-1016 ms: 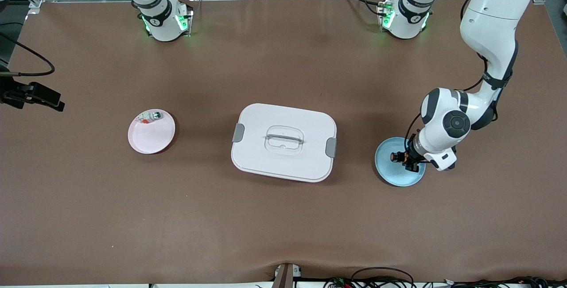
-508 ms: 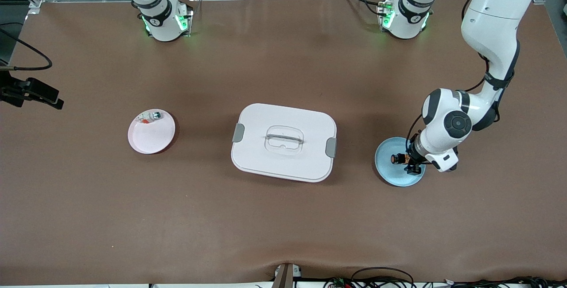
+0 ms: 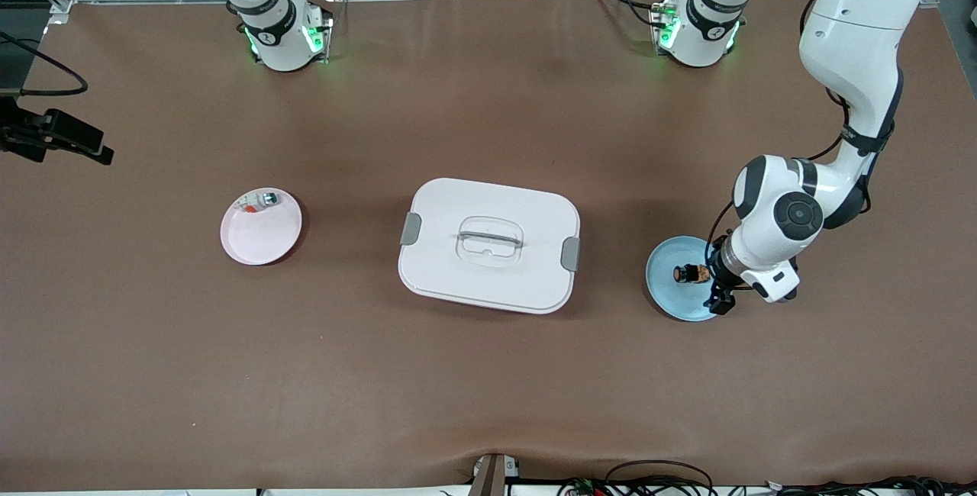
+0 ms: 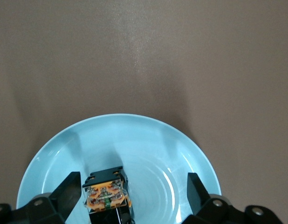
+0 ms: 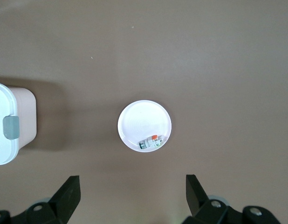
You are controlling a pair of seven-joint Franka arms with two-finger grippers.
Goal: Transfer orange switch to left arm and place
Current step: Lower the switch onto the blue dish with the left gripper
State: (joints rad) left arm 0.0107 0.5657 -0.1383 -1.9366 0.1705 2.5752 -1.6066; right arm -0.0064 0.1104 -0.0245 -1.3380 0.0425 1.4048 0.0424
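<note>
I read the task as nearly done. The orange switch [image 3: 691, 274] lies on the blue plate [image 3: 665, 291] at the left arm's end of the worktop. My left end effector [image 3: 718, 298] sits low over that plate, fingers spread, one close beside the switch, nothing pinched. The right end effector [image 5: 133, 198] waits high, spread and empty, over the pink plate [image 3: 263, 243]. The box [image 3: 488, 245] stands between the plates; only the left arm's withdrawal remains. I find no legible writing.

Left claw [image 3: 721, 291] low, fingers spread; right claw [image 5: 133, 198] high, fingers spread.
</note>
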